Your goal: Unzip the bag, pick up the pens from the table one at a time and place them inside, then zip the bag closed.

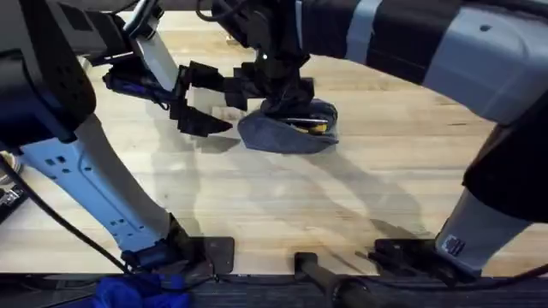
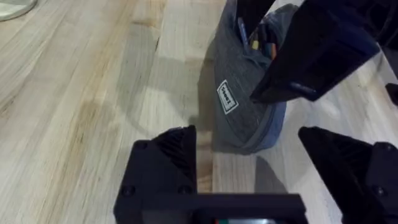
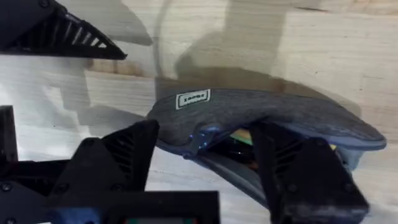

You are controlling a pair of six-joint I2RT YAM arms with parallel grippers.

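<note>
Both arms share one build: pale grey-blue link shells joined by black joint housings. The left arm point(image 1: 81, 171) has a light link with small square holes along its side, and a thin black cable runs along it near its base. The right arm point(image 1: 445, 51) shows a broad grey shell with a black band (large and blurred close under the overhead camera). Both the left gripper point(image 2: 249, 155) and the right gripper point(image 3: 205, 168) have matte black, wedge-shaped fingers point(image 2: 168, 155) with ribbed inner faces. A white label sits on the right arm's lower link point(image 1: 454, 245).
</note>
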